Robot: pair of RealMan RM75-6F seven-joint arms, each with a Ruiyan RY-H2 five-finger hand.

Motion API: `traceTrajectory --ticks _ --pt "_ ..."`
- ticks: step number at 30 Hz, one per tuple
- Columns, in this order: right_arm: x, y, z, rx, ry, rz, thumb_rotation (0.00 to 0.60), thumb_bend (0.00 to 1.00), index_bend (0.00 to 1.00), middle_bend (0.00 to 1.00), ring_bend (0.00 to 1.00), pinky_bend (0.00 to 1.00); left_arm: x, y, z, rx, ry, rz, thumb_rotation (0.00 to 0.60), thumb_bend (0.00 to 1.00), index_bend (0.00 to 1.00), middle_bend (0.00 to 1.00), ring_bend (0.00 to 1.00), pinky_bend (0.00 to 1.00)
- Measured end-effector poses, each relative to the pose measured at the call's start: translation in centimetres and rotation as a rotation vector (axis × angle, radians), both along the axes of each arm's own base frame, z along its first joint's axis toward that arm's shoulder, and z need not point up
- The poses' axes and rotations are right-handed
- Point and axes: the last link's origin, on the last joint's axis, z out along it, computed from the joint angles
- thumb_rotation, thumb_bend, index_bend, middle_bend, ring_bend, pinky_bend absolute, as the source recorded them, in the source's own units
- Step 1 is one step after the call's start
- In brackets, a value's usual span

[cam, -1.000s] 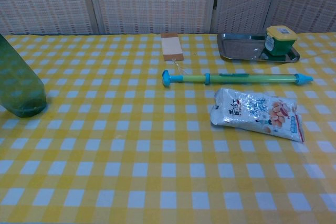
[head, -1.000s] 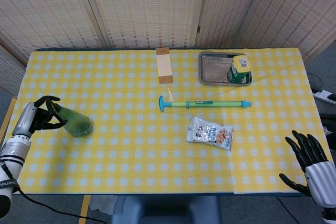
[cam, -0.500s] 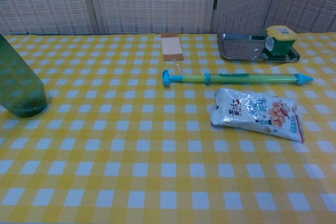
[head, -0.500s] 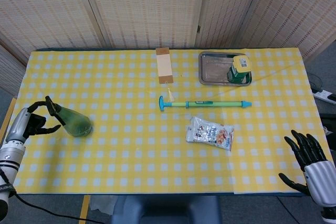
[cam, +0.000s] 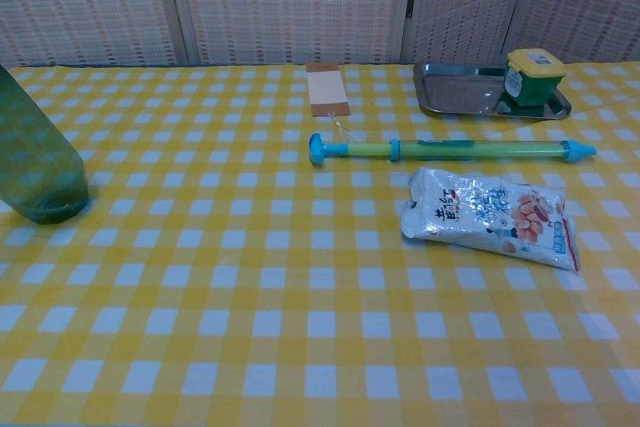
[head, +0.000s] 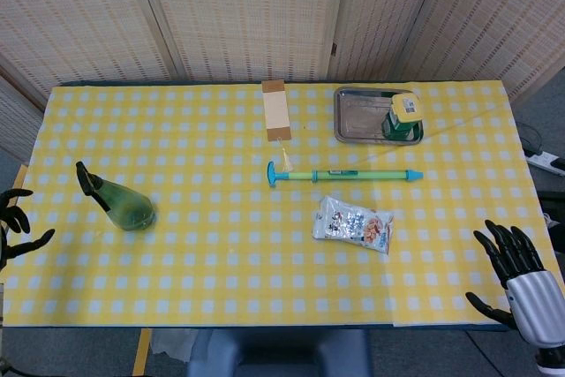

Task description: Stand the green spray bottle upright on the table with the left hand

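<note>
Spray bottle [head: 121, 202] near table's left edge [head: 26, 184]

— Place? 
— Staged test setup, not a home: woven screen panels [head: 238, 15] along the table's far edge, yellow checked tablecloth [head: 221, 245], power strip [head: 547, 162] on floor off the right edge.

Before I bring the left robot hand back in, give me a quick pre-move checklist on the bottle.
1. Bottle standing upright: ok.
2. Left robot hand clear of bottle, off the table's left edge: ok.
3. Left robot hand empty, fingers apart: ok.
4. Right robot hand open, far from bottle: ok.
5. Space around bottle free; syringe and snack bag well away: ok.
6. Bottle steady: cannot tell.
</note>
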Motion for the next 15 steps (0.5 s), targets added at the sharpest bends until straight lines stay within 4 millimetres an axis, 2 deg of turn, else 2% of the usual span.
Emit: traceTrajectory --ticks 3,6,8,10,15 --pt "0.0 -0.1 -0.3 0.007 0.007 -0.002 0.600 0.20 0.00 0.00 0.00 0.00 -1.5 -3.6 -1.1 0.000 0.108 -0.010 0.600 0.13 0.19 0.16 0.06 0.05" --pt "0.1 -0.1 -0.6 0.012 0.019 -0.003 0.600 0.20 0.00 0.00 0.00 0.00 -2.7 -6.4 -2.0 -0.044 0.148 0.030 0.600 0.13 0.16 0.07 0.00 0.00" --pt "0.2 0.0 -0.9 0.014 0.029 -0.002 0.600 0.20 0.00 0.00 0.00 0.00 -3.0 -7.5 -2.8 -0.128 0.147 0.067 0.600 0.13 0.18 0.07 0.01 0.00" --pt "0.3 0.0 -1.2 0.017 0.041 -0.001 0.600 0.20 0.00 0.00 0.00 0.00 -2.9 -8.3 -3.7 -0.215 0.140 0.084 0.600 0.13 0.19 0.07 0.01 0.00" --pt "0.4 0.4 -1.8 0.029 0.051 -0.002 0.600 0.20 0.00 0.00 0.00 0.00 -0.2 -10.3 -6.3 -0.415 0.161 -0.043 0.600 0.12 0.07 0.00 0.00 0.00"
